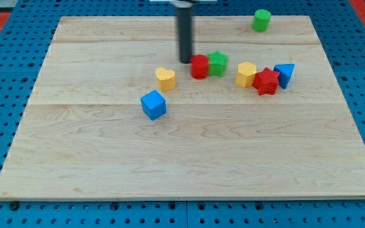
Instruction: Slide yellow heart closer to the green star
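Observation:
The yellow heart [165, 78] lies left of the board's middle. The green star [218, 63] sits to its upper right, touching a red round block [199, 66] that lies between the two. My tip [185, 61] stands at the red block's left edge, above and to the right of the yellow heart, a short gap from it.
A blue cube [153, 104] lies below-left of the heart. To the right, a yellow hexagonal block [246, 74], a red star [267, 81] and a blue triangular block [284, 75] cluster together. A green cylinder [262, 20] stands near the top edge of the wooden board [189, 164].

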You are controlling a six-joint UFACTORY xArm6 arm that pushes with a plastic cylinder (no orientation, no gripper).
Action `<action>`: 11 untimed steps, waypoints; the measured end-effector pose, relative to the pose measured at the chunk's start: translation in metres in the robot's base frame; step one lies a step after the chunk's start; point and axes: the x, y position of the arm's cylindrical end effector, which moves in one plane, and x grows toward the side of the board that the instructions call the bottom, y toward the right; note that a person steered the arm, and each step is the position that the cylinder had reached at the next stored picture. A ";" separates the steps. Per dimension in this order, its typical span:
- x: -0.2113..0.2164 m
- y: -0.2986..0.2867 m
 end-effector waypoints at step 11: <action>0.166 -0.067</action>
